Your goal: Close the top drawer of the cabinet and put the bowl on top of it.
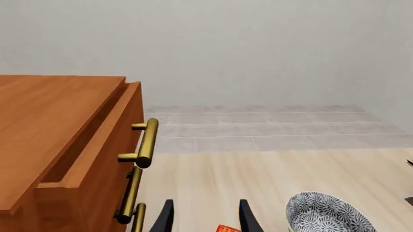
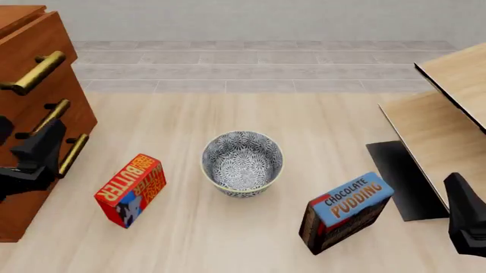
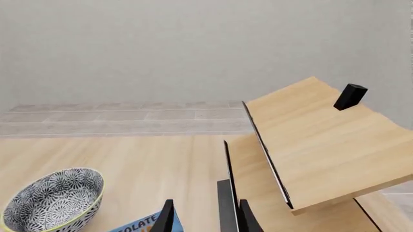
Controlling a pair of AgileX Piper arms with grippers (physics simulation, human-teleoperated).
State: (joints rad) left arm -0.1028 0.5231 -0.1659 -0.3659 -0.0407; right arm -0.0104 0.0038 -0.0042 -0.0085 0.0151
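Plain pale grey wall (image 2: 251, 17) above grey tiled floor (image 2: 258, 71); light-wood tabletop (image 2: 227, 239); pale wooden furniture (image 2: 448, 108) (tilted panels) at right.

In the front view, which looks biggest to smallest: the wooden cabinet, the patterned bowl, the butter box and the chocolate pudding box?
1. The cabinet, biggest by far, though cut off by the frame.
2. and 3. The bowl and the chocolate pudding box look alike; the box sits nearer the camera, so I won't rank them.
4. The butter box, slightly smaller.
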